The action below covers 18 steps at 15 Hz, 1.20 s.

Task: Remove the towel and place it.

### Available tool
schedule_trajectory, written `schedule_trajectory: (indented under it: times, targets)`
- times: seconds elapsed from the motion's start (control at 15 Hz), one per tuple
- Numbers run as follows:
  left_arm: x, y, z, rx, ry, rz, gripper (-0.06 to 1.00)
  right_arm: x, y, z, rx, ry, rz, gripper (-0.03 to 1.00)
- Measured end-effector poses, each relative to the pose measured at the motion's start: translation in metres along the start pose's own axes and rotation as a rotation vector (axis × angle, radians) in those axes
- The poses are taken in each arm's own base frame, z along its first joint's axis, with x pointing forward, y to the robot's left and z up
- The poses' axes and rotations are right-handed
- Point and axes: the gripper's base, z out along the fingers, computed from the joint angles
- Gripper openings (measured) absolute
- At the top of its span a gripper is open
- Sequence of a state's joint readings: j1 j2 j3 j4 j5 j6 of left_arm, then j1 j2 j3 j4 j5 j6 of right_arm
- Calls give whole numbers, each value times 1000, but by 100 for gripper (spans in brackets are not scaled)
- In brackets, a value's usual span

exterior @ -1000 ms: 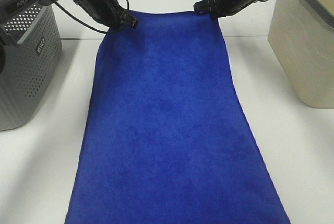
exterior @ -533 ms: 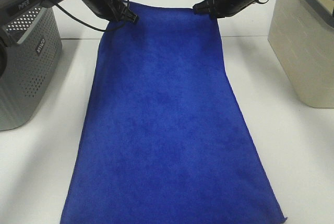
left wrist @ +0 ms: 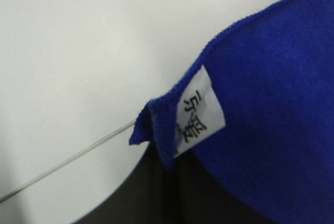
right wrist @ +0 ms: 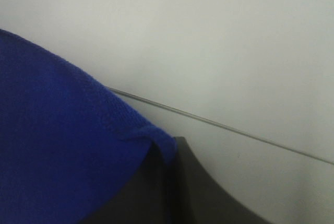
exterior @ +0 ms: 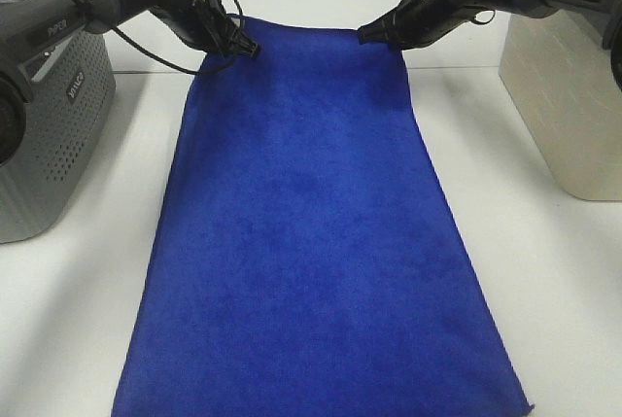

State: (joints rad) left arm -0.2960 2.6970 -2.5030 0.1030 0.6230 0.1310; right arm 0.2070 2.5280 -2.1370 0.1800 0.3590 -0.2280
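Large royal-blue microfibre towel (exterior: 311, 242) hangs lifted; left end effector (exterior: 241, 46) and right end effector (exterior: 374, 34) each clench a far corner; spreading it flat on the white counter (exterior: 544, 281) remains, I judge.

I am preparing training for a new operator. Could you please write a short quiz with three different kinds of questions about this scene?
1. True or false: the left end effector and the right end effector each hold a far corner of the towel.
2. Multiple choice: the white tag sits at the corner held by A) the left end effector, B) the right end effector, C) neither.
3. Fill in: the perforated grey basket stands on the ____ side of the high view, the beige container opposite.

Key: 1 true; 2 A; 3 left.
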Motion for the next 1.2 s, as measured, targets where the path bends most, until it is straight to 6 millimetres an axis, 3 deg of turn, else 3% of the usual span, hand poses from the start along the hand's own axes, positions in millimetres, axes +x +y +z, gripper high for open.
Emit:
schedule_trajectory:
  times: [0.4, 0.93, 1.07, 1.2]
  targets:
    - [18, -5, 20, 5, 7, 1, 1, 2, -1, 4, 7, -19, 1, 2]
    - [18, -5, 26, -13, -50, 21, 1, 14, -2, 15, 11, -14, 4, 4]
    - [21, -6, 30, -12, -48, 23, 1, 20, -1, 20, 10, -1, 5, 19]
    - [27, -8, 35, -10, -37, 24, 7, 20, -1, 20, 10, 0, 5, 46]
